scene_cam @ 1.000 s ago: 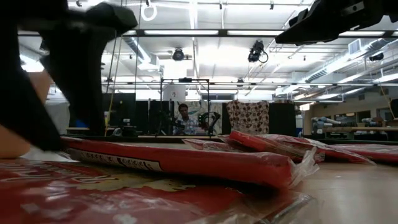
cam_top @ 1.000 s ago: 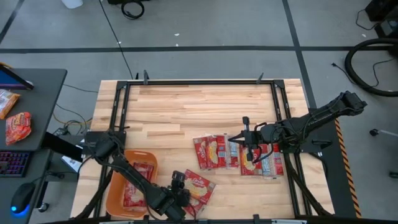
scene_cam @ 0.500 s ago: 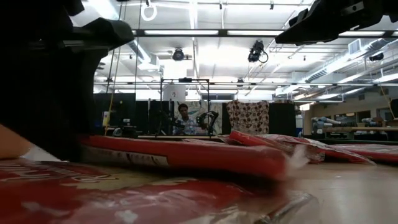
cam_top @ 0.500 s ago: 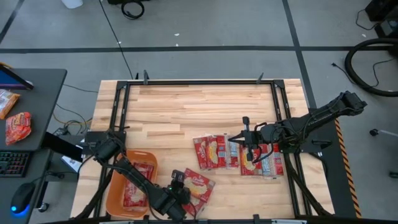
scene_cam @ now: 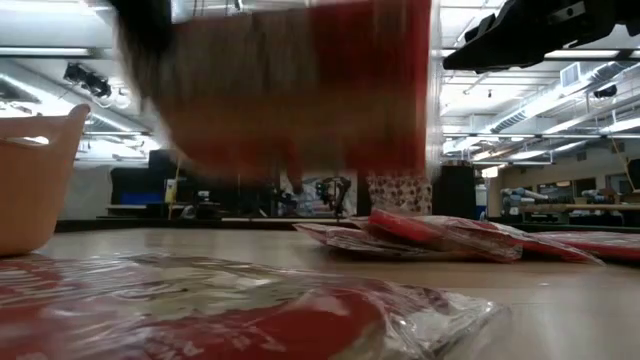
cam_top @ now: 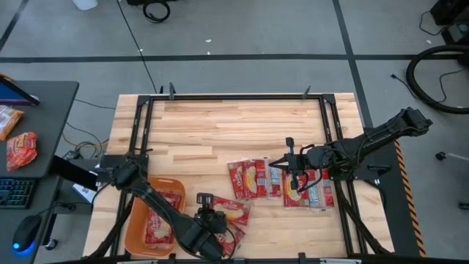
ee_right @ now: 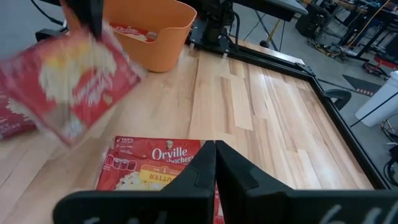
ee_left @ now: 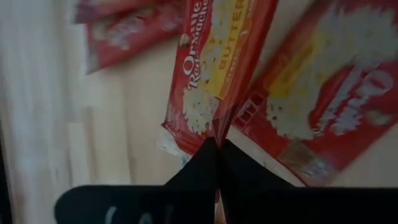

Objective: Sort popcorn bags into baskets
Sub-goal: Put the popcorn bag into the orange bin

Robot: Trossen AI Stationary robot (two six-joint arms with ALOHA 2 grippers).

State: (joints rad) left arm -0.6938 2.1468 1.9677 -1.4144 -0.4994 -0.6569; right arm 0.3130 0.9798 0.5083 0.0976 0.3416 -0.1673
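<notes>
Wooden table [cam_top: 220, 132], orange basket [cam_top: 135, 220] at 7 o'clock. Left gripper [ee_left: 216, 144] clamped on a lifted red-and-yellow popcorn bag [ee_left: 217, 62] near 6. Right gripper [ee_right: 214, 144] pinched closed over bags [cam_top: 253, 178] at 4.

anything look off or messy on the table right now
Nothing damaged or spilled. The loose popcorn bags lie overlapping and askew beside the right claw, and the left claw has one bag dangling by its edge.

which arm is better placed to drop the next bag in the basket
Left. Its end effector is shut on a bag lifted off the table, right beside the basket. The right end effector sits over the far pile, away from the basket.
</notes>
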